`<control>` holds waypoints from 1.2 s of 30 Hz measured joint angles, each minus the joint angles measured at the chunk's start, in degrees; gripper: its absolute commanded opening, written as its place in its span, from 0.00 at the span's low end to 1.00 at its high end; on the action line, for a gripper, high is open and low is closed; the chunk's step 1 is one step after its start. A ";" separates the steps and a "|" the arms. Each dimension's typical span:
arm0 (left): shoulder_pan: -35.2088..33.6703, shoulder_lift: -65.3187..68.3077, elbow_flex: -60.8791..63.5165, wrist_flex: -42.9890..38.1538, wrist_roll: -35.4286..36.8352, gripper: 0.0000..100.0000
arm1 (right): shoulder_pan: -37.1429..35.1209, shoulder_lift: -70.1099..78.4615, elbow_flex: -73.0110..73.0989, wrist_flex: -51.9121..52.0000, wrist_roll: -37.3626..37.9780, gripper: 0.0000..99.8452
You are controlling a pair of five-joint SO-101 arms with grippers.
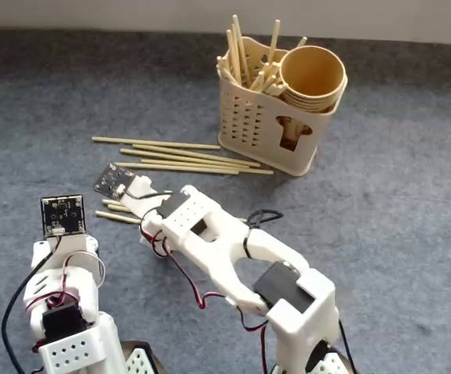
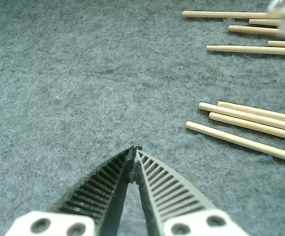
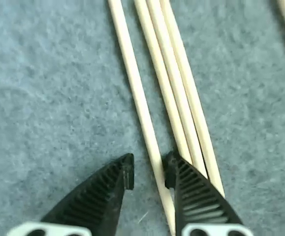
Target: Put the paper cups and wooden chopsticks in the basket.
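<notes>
Right claw (image 3: 149, 173) spread astride one slim pale wooden chopstick (image 3: 138, 93) on the grey carpeted surface (image 3: 44, 73), eight o'clock from the cream slotted basket (image 1: 244, 125). Looks light, stiff, apt to roll: pinch mid-shaft. Left claw (image 2: 134, 153) pressed together.

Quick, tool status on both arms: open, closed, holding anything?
Left tool: closed, holding nothing.
Right tool: open, straddling one wooden chopstick, not yet gripping it.
</notes>
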 measured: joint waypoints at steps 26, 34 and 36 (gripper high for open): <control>0.00 0.00 0.00 0.00 0.00 0.01 | 0.35 1.41 -4.04 18.99 5.36 0.00; 0.00 0.00 0.00 0.00 0.00 0.01 | 2.29 -4.92 -4.04 21.89 6.68 0.00; 0.00 0.00 0.00 0.00 0.00 0.01 | 3.69 -9.49 -2.64 21.89 5.63 0.00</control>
